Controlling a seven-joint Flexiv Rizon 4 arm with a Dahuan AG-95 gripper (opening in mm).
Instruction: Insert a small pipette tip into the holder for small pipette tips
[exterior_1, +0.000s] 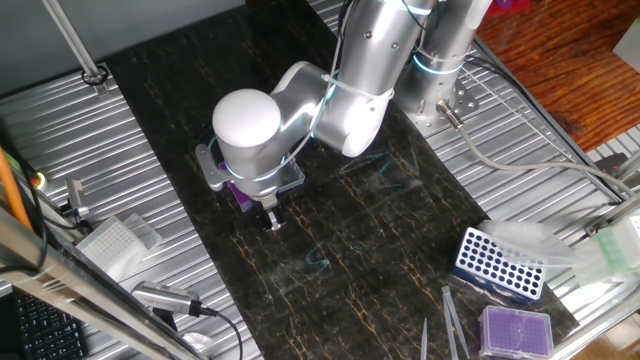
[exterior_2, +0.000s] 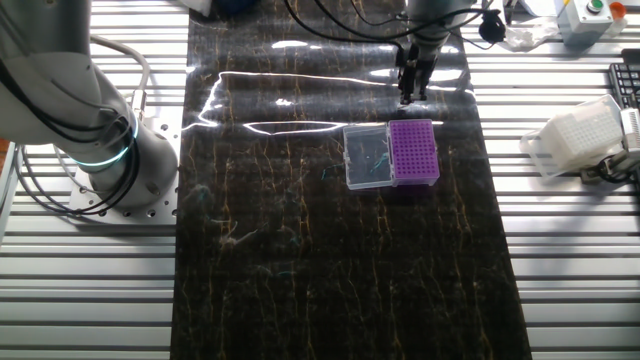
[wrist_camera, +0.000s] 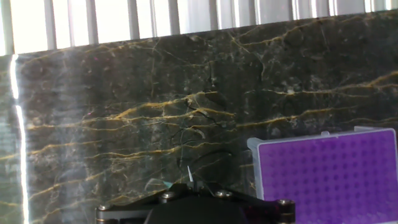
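Hovering beside the holder (exterior_2: 413, 152) — the claw (exterior_2: 411, 95) — no legible writing.

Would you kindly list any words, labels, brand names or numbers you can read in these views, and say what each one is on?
None can be read in any view.
The purple holder and its clear lid show no print, only the grid.
The blue rack shows only holes.
The arm shows no visible marking.
The gripper is too small to show any.

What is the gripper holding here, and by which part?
The gripper seems to hold the small pipette tip: a thin sliver pokes up from the fingers in the hand view. The hold itself is hidden, so which part cannot be told.
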